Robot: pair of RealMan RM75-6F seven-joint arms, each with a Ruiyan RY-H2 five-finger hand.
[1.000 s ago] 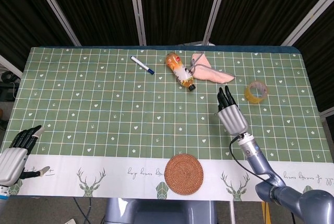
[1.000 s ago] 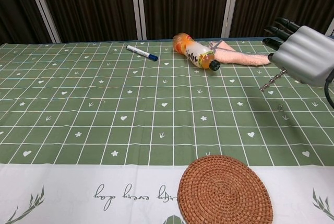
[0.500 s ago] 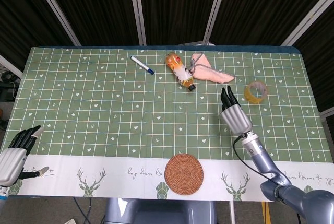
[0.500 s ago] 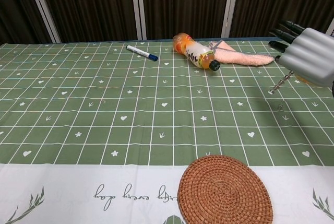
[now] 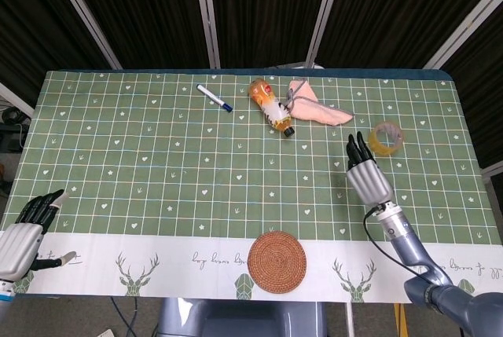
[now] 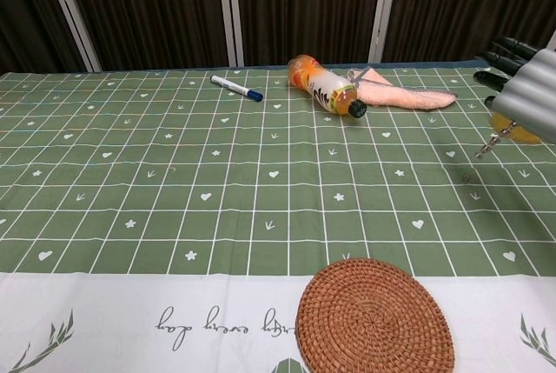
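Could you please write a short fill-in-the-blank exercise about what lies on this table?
1. The bottle lies on its ____.
2. The right robot hand is nearest the roll of ____.
3. The woven coaster is ____ in shape.
4. The pen lies to the ____ of the bottle in the head view.

Missing words: side; tape; round; left

bottle between pen and, seemingly, cloth

Right hand cut by chest view's right edge, hiding most of tape roll. Left hand clipped at head view's corner.
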